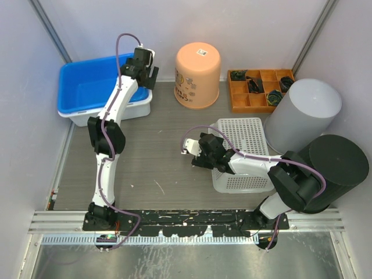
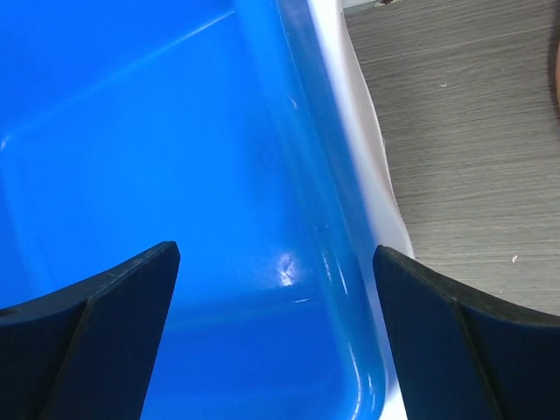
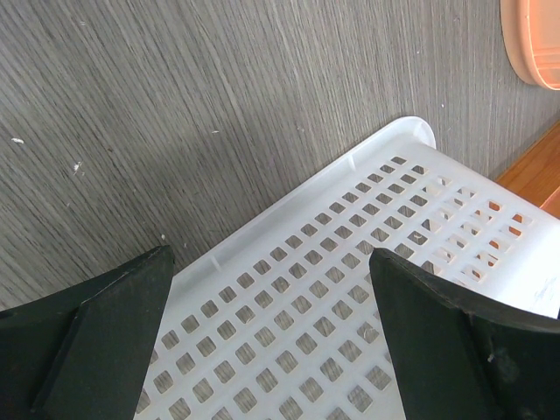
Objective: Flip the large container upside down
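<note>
The large blue container [image 1: 87, 87] stands upright, open side up, at the back left, nested in a white tub [image 1: 138, 108]. My left gripper [image 1: 145, 63] is open and hangs over the container's right rim. In the left wrist view the gripper [image 2: 276, 254] straddles that blue rim [image 2: 302, 175], one finger over the inside and one over the white tub's edge [image 2: 372, 157]. My right gripper [image 1: 194, 152] is open and empty over the left edge of a white perforated basket [image 1: 241, 154]. The basket fills the right wrist view [image 3: 350, 289] under the gripper [image 3: 271, 254].
An upside-down orange bucket [image 1: 197, 74] stands at the back centre, its edge showing in the right wrist view [image 3: 535, 44]. A wooden compartment tray [image 1: 258, 90] with dark small parts is at the back right. A grey cylinder [image 1: 303, 115] and a black cylinder [image 1: 337, 168] stand on the right.
</note>
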